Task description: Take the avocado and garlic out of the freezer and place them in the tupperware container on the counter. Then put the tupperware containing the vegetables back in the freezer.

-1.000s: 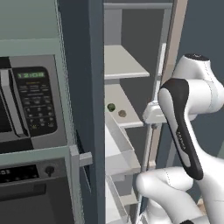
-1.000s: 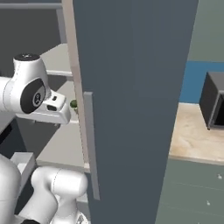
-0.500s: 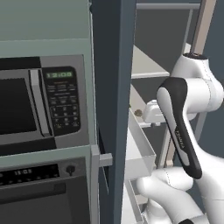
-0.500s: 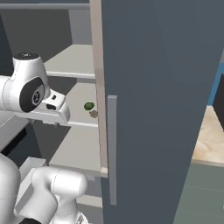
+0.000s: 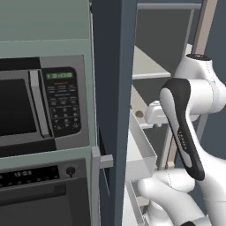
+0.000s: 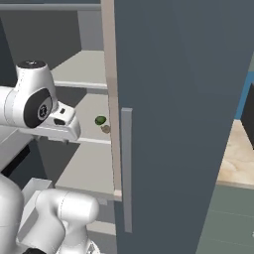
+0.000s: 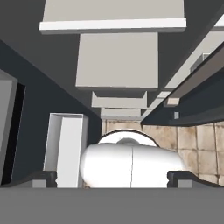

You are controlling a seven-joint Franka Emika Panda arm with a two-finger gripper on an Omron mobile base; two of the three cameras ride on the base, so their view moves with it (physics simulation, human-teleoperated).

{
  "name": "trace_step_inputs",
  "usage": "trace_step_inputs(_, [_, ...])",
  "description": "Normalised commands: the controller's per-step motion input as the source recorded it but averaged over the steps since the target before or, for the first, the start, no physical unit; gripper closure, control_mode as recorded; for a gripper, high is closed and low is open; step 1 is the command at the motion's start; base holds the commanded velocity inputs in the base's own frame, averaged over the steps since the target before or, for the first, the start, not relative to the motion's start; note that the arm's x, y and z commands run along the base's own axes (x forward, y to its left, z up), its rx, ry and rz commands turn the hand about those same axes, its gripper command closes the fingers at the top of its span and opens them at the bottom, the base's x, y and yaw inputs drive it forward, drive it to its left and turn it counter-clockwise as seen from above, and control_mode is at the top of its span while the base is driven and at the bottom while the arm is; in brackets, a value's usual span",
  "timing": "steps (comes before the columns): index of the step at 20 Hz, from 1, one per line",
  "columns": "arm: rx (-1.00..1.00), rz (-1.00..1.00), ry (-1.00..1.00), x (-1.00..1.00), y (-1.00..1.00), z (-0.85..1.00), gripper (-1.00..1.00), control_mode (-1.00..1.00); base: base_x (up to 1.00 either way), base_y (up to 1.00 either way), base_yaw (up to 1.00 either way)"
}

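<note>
Rendered lighting is even and diffuse, without glare. Soft shading darkens the freezer [image 6: 163, 99] interior beyond the claw. Edges look slightly soft and low-resolution; no lens distortion.

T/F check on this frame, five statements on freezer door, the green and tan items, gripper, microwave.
1. The tall dark blue-grey freezer stands with its door open. True.
2. The small dark green roundish avocado lies on a pale shelf inside it. True.
3. The small pale tan garlic lump sits on the beige counter. False: it lies on the same freezer shelf, just beside the avocado.
4. The two-finger gripper is shut on the avocado. False: its fingers stand wide apart with nothing between them.
5. The black-panelled microwave has its door open. False: its door is shut.
</note>
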Motion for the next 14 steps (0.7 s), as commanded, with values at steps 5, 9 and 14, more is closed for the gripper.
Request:
trace_step_inputs(5, [0.00,0.00,0.00,0.42,-0.27,0.00,-1.00,-1.00,0.00,0.00,0.00])
trace_step_inputs(9, [0.00,0.00,-0.10,0.44,-0.11,-0.01,-1.00,-1.00,0.00,0.00,0.00])
trace_step_inputs(14, [0.00,0.00,-0.13,0.41,0.00,-0.16,-1.00,-1.00,0.00,0.00,0.00])
